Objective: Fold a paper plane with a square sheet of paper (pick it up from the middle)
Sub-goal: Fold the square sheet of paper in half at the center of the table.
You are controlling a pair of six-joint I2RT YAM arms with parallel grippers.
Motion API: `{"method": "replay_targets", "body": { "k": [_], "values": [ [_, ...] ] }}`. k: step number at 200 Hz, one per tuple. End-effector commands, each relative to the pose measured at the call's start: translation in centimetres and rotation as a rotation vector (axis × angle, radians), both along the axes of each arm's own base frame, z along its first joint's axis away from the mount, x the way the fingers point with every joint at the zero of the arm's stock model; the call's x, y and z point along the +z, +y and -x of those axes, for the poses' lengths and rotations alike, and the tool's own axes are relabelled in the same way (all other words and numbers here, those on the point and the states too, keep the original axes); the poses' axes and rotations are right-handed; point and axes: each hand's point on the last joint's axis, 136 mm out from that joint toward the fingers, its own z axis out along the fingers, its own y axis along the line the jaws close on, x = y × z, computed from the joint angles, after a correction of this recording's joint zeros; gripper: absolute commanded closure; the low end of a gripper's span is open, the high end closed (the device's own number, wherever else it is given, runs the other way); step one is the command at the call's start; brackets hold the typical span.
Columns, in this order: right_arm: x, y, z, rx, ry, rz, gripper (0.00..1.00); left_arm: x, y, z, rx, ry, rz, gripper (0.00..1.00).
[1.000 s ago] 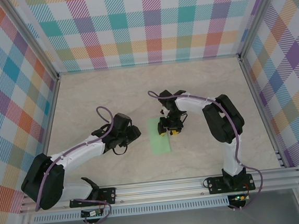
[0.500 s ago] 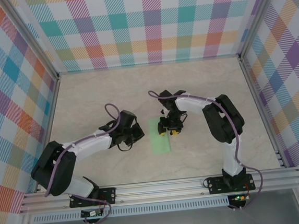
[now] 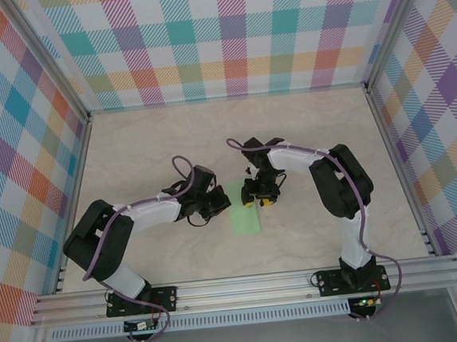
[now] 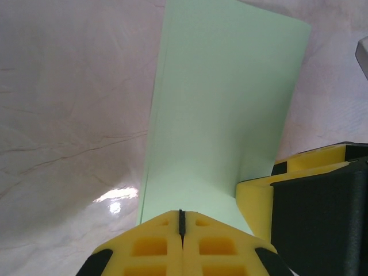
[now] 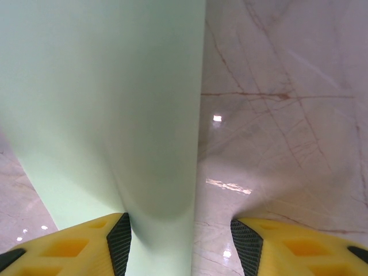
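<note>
Left wrist: left tool (image 4: 181, 219) closed.

Bright, even, diffuse light fills the top view. The pale marble-patterned desk (image 3: 130, 147) carries only faint, soft shadows close under the white robot arms (image 3: 148, 212). That view is sharp throughout, though the aluminium frame posts (image 3: 45, 59) splay outward toward the corners.

In the left wrist view a white glare patch sits on the glossy desk just left of the thin pale mint-green sheet of paper (image 4: 224, 115).

In the right wrist view small bright reflections dot the desk right of the sheet (image 5: 103, 115). The sheet looks soft and out of focus, darkening near the yellow foam pads (image 5: 63, 244) of the right gripper (image 5: 181, 247).
</note>
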Motion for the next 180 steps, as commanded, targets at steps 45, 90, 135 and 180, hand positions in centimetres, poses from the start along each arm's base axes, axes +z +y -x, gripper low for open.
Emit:
{"method": "replay_targets", "body": {
  "k": [45, 90, 135, 180],
  "values": [
    [-5.3, -3.8, 2.3, -0.003, 0.081, 0.189, 0.44, 0.2, -2.2, -0.8, -0.036, -0.007, 0.049, 1.0],
    [-5.3, -3.6, 2.3, -0.009, 0.085, 0.181, 0.44, 0.4, -1.6, -0.8, -0.023, -0.021, 0.023, 1.0],
    [-5.3, -3.7, 2.3, -0.009, 0.088, 0.191, 0.44, 0.1, -1.7, -0.7, -0.028, -0.008, 0.022, 1.0],
    [-5.6, -3.9, 2.4, -0.009, 0.093, 0.2, 0.44, 0.0, -1.8, -0.8, -0.033, -0.006, 0.023, 1.0]
  ]
}}
